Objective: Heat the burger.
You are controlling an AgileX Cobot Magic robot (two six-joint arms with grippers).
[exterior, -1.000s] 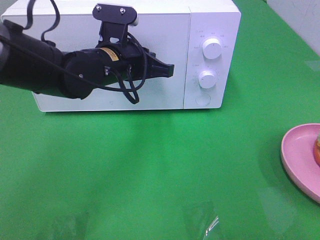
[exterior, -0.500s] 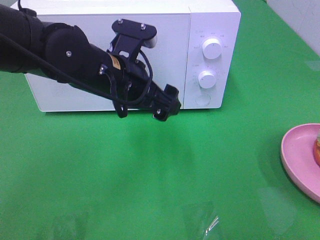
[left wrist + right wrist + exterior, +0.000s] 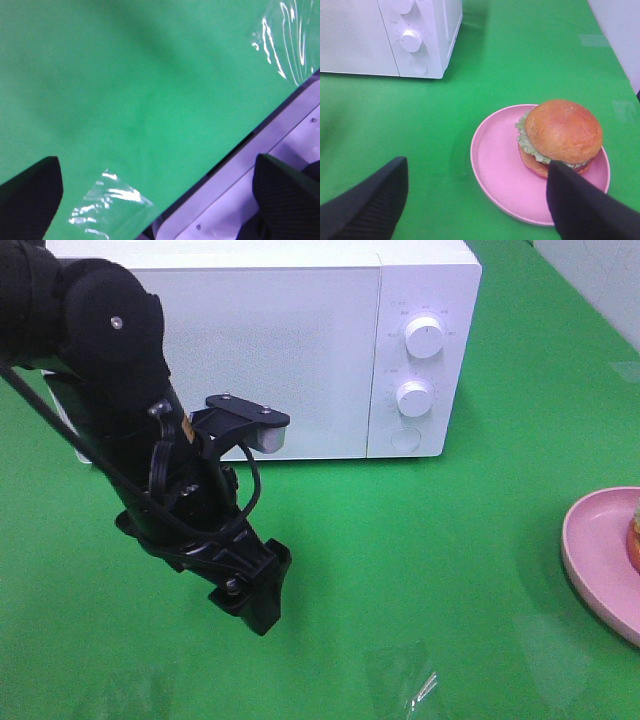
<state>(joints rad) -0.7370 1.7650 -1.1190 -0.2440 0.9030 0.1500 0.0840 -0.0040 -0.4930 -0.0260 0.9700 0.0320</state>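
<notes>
Burger (image 3: 561,136) sits on the pink plate (image 3: 495,165) beyond the spread, empty fingers (image 3: 367,205) of the right gripper (image 3: 470,210), while the left gripper (image 3: 155,200), apparently pointed down at green cloth (image 3: 420,560) before the closed microwave (image 3: 300,330), holds its fingers (image 3: 30,192) apart.

One microwave (image 3: 270,350) is sitting on the green worktop (image 3: 400,570), its door closed. It is showing two round knobs, an upper knob (image 3: 425,338) and a lower knob (image 3: 414,397), and one round button (image 3: 405,439) below them. One burger (image 3: 560,137) is resting on one pink plate (image 3: 495,165). Two hands are showing: the left hand (image 3: 255,605) and the right hand (image 3: 475,200), each with two fingers.
</notes>
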